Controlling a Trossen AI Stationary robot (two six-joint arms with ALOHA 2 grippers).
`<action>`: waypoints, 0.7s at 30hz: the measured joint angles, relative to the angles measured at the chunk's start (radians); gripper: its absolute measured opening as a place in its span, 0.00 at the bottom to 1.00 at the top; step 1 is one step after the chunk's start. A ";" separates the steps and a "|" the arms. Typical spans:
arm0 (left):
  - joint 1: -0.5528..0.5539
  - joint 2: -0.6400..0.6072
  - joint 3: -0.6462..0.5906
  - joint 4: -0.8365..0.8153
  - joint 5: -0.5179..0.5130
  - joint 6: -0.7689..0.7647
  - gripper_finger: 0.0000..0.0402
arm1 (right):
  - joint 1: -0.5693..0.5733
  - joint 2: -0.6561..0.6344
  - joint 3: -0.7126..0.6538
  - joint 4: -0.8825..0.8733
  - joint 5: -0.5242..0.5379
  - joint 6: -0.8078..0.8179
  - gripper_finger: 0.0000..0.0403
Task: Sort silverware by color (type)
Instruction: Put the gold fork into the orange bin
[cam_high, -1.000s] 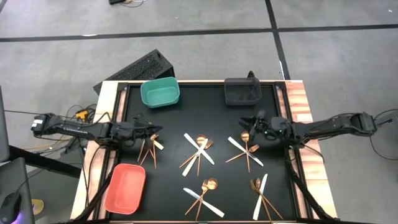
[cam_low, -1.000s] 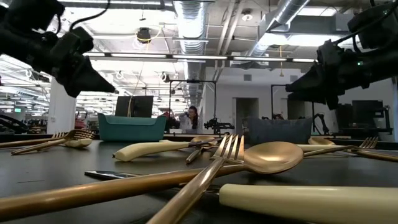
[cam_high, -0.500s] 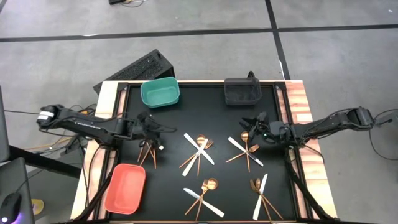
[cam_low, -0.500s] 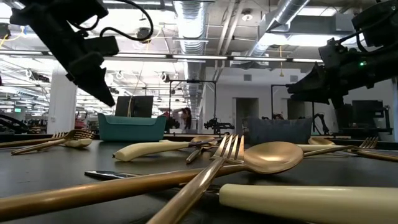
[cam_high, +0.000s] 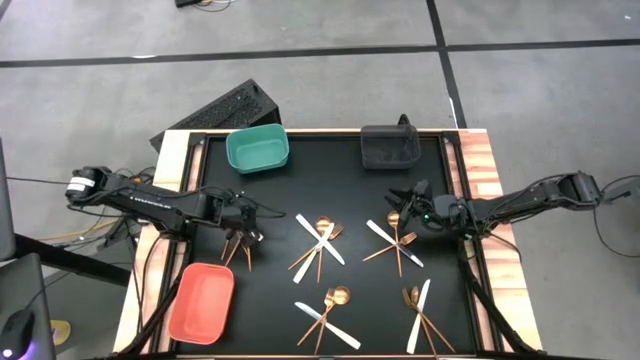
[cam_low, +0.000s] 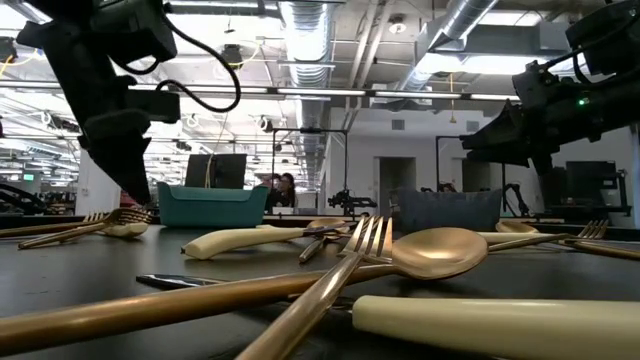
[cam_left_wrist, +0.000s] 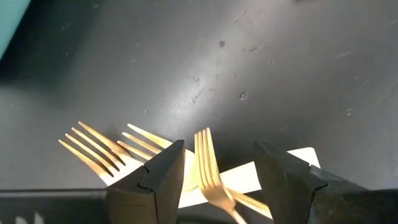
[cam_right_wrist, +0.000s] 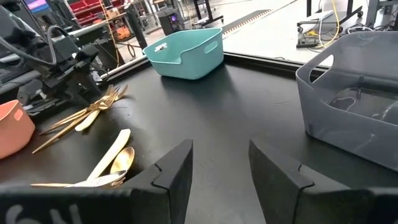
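A: Anything sorted? The teal bin (cam_high: 258, 149) and salmon bin (cam_high: 202, 301) look empty; the silverware (cam_high: 320, 242) lies in mixed clusters across the mat.

B: Nothing yet; the left gripper (cam_left_wrist: 214, 177), fingers spread, straddles a gold fork (cam_left_wrist: 208, 163); the right gripper (cam_right_wrist: 219, 163) hovers spread, empty.

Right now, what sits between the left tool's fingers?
Left wrist view: a gold fork lies between the open left tool, crossing a white knife handle.

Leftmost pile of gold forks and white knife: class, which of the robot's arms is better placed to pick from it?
Left. The left gripper hangs open right over that pile, a fork between its fingers. The right gripper hovers open across the table by another pile.
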 joint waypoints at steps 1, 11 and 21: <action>0.000 0.007 0.000 0.002 0.000 0.000 0.43 | 0.000 0.000 0.000 -0.001 0.000 0.000 0.43; 0.000 0.109 0.000 0.002 -0.009 -0.007 0.33 | 0.000 0.000 0.000 -0.011 -0.001 0.000 0.43; 0.000 0.133 0.000 0.000 -0.011 -0.018 0.12 | 0.000 0.000 0.000 -0.031 -0.002 0.000 0.43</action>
